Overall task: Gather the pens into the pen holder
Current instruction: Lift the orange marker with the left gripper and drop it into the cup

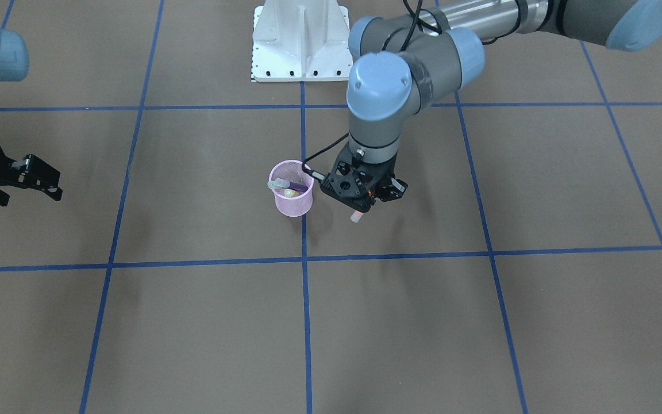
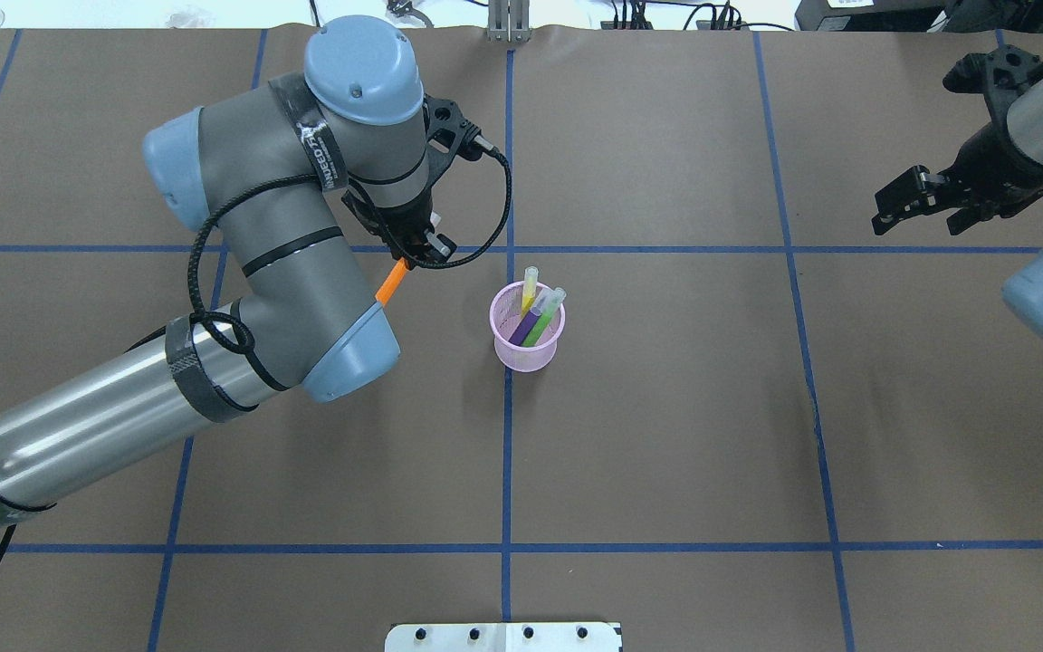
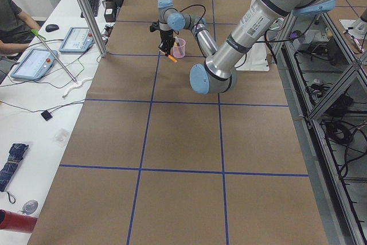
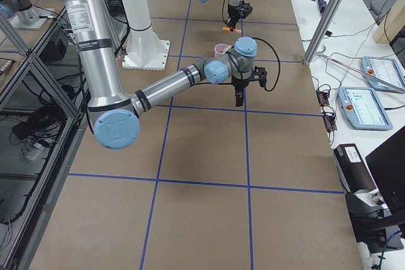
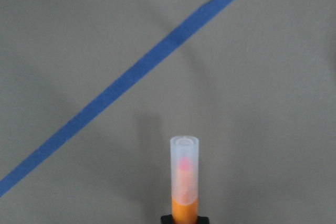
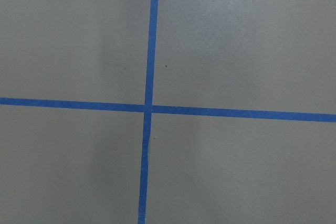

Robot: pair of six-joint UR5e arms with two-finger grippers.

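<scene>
Overhead exterior view: the left gripper (image 2: 419,243) was clamped on the orange pen (image 2: 388,283), its fingers closed around the orange barrel. The pen hung at a slant below the gripper, to the robot's left of the pink mesh pen holder (image 2: 526,359) and clear of it, with bare brown table (image 2: 666,435) between them. The holder stood upright on a blue tape line (image 2: 507,471). Three pens leaned inside it with their pale caps above the rim: the yellow pen (image 2: 530,288), the green pen (image 2: 545,316) and the purple pen (image 2: 525,325).

In the front-facing view, the orange pen's translucent cap (image 1: 356,216) poked out under the left gripper (image 1: 368,198), just beside the holder (image 1: 293,206). The cap was clear of the table.

The left wrist camera looked along the orange pen (image 5: 184,203). Its clear cap (image 5: 185,169) was towards the table, and the pen's shadow fell on the table top beside a diagonal tape stripe (image 5: 131,74).

The right gripper (image 2: 916,221) hung well away at the table's far right with its jaws apart, holding nothing. Its wrist camera showed only a crossing of tape lines (image 6: 146,108).

The white metal base (image 1: 302,46) stood at the robot's edge of the table.
</scene>
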